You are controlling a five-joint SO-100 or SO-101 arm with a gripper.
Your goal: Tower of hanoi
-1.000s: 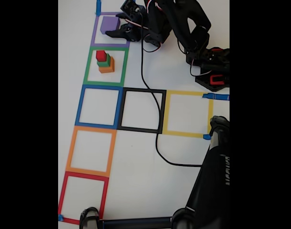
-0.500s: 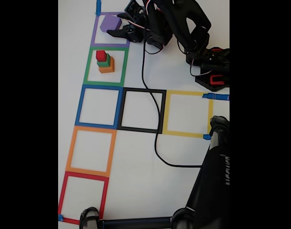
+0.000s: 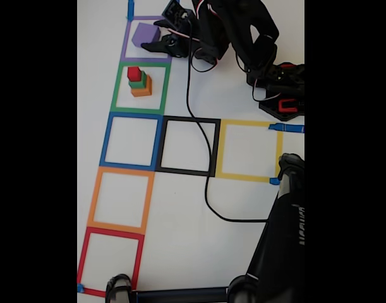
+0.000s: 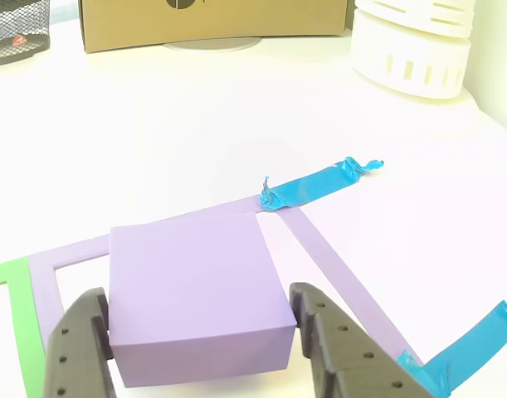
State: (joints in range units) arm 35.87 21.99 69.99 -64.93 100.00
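Observation:
A large purple block (image 3: 143,33) lies inside the purple tape square (image 3: 125,45) at the top of the fixed view. My gripper (image 3: 152,35) reaches it from the right. In the other view, the purple block (image 4: 191,286) sits between my two black fingers (image 4: 77,348), which touch its left and right sides; the gripper (image 4: 195,319) is shut on it. Below, in the green square (image 3: 118,88), stands a stack (image 3: 139,82) with a red block on a green one on an orange one.
Blue (image 3: 106,142), black (image 3: 187,120), yellow (image 3: 222,151), orange (image 3: 95,199) and red (image 3: 84,255) tape squares mark the white table. A black cable (image 3: 208,189) crosses the black square. A dark stand (image 3: 281,240) fills the lower right. A cardboard box (image 4: 212,21) and white holder (image 4: 411,41) stand behind.
The gripper has barely moved at the purple block, settling around it. The stack in the green square has not moved.

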